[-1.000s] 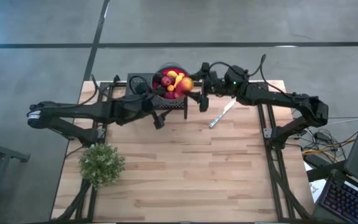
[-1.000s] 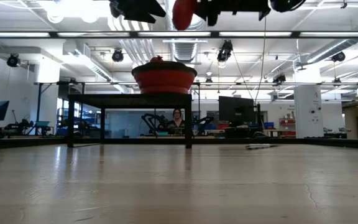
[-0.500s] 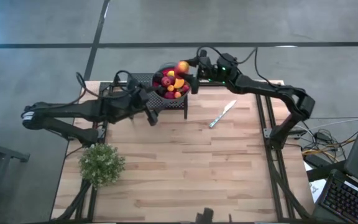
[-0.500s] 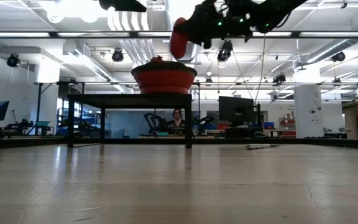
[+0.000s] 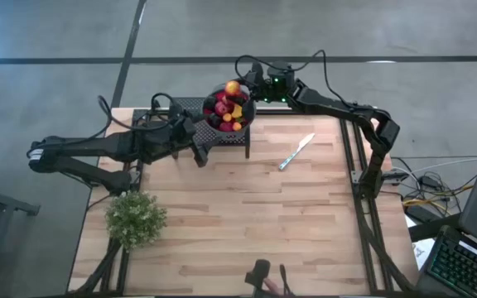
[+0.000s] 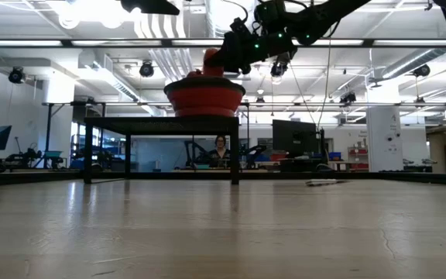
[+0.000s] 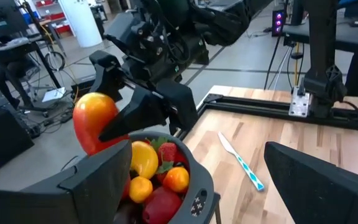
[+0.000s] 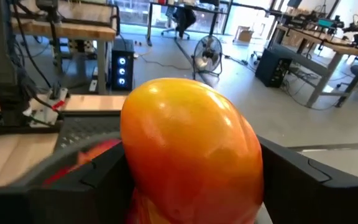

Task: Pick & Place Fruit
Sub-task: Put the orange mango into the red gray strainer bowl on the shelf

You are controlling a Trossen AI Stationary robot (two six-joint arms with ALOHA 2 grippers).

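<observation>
Nearest the low camera lay the counter (image 6: 223,232), pale wooden planks with a fine grain, butcher-block in the high view. Toward its front left corner stood a bushy green plant (image 5: 136,218). Farther back, right of centre, a silver knife (image 5: 296,151) lay at a slant on the wood; the left wrist view showed a pale blue streak on its handle. Along the back edge stood a low black metal stand (image 6: 161,147) with slim legs, carrying a round red bowl (image 6: 204,96) with ribbed sides. Inside it sat the fruit (image 7: 154,177): small glossy toy pieces, rounded, in yellow, orange, red and dark maroon. The left tool (image 5: 197,149) hovered just in front of the stand, its dark angular fingers spread wide and holding nothing. Beyond it, over the far rim of the bowl, the right tool (image 5: 240,88) gripped a larger piece of fruit (image 8: 191,155), smooth and egg-shaped, orange-yellow shading to red, with a flat black finger pressed on each side. That piece hung just above the heaped fruit, apart from it. Behind the counter stretched a workshop, where a person (image 6: 221,147) sat at a desk.
</observation>
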